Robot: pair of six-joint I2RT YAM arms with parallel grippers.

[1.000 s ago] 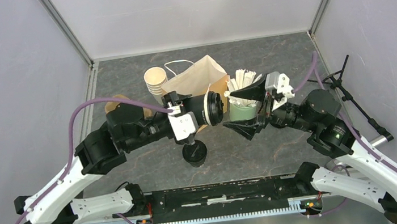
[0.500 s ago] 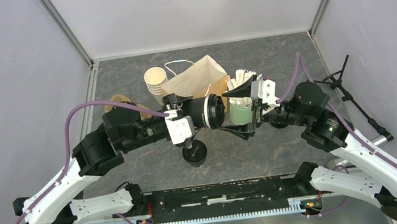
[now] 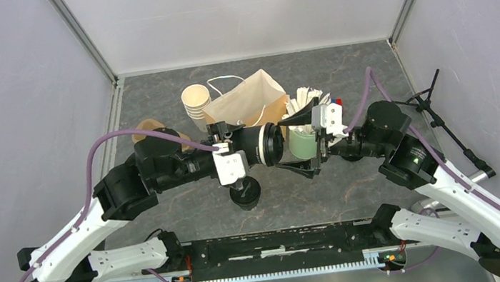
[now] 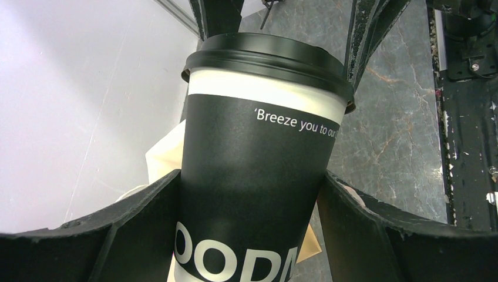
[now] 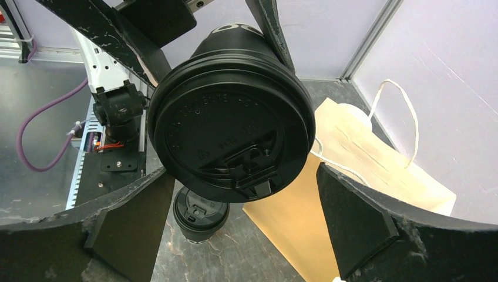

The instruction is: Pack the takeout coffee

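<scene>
Left gripper: closed on cup 1, with 1 finger on each side of the black-sleeved body. The cup is held on its side above the table, lid facing the right arm. Right gripper: jaws spread wide, 1 finger on each side of the lid with a gap at both sides, holding nothing. Cup 2 stands upright on the table below the left gripper, lid on. The brown paper bag sits just behind both grippers

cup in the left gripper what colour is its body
The cup is black with white lettering; left wrist view shows best.
</scene>
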